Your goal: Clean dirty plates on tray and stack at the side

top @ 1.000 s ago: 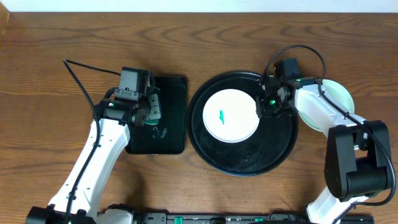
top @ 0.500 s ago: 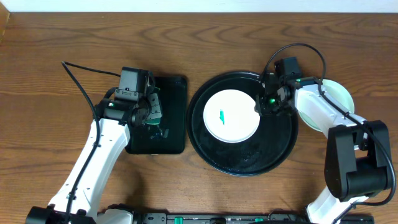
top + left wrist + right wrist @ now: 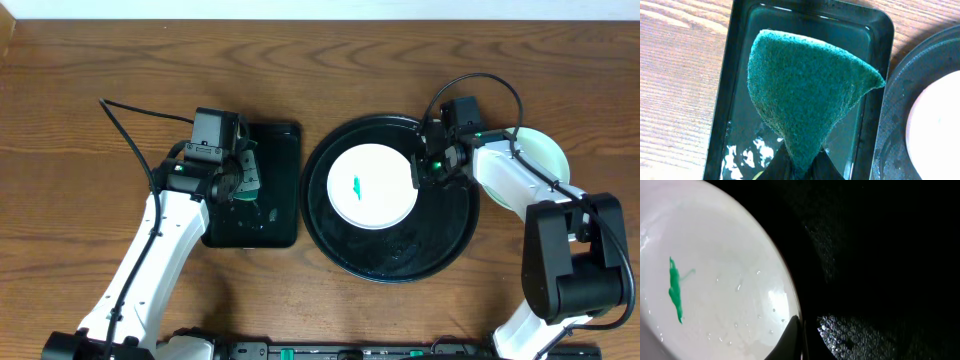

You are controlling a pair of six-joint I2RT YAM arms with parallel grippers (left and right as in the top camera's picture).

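One white plate (image 3: 375, 190) on tray (image 3: 392, 264), right gripper (image 3: 417, 173) closed at its rim

At the overhead view's right, the right arm (image 3: 510, 180) is covering much of a mint-green plate (image 3: 548, 150). In the left wrist view the scouring pad (image 3: 805, 95) is hiding most of the left hand (image 3: 797, 167), which is running off the bottom edge. In the right wrist view the left and top edges are cutting off the white plate (image 3: 715, 280), and only a dark sliver of the right hand (image 3: 799, 340) is showing.
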